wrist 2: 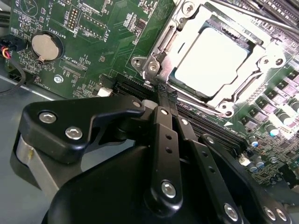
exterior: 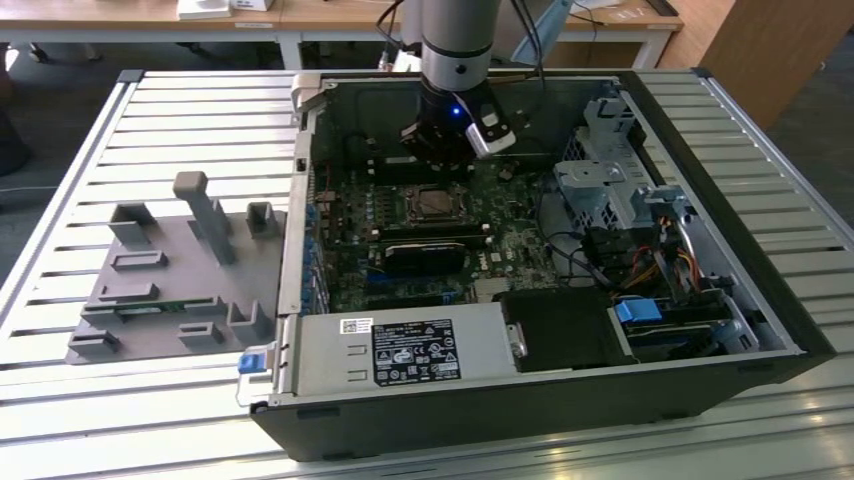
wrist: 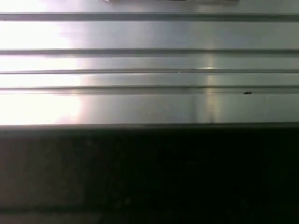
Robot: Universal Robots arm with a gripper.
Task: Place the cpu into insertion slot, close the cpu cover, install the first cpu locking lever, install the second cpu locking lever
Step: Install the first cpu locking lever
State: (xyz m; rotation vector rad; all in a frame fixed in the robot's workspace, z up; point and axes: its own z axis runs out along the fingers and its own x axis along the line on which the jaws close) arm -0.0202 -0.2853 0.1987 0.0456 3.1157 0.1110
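Claw (wrist 2: 163,91) of the single arm hangs low inside the open computer case (exterior: 747,330), its two black fingers drawn together with nothing seen between them. The tips sit just beside one corner of the insertion slot (exterior: 433,203).

In the second wrist view, from left to right, come a round coin battery (wrist 2: 46,45), the closed tips, then the cpu (wrist 2: 210,60) lying flat in the slot. The cpu cover (wrist 2: 174,42) appears folded down around the chip.

Judging from this, seating and covering are done and a locking lever is the step in hand. That work calls for fine tip placement against a thin part. Whether either lever is latched cannot be told.

Across the exterior view, a grey fixture plate (exterior: 160,280) lies on the slatted table (exterior: 80,150) at the left. A long black block (exterior: 427,255) sits close below the slot. The drive cage (exterior: 601,190) and loose cables crowd the right.
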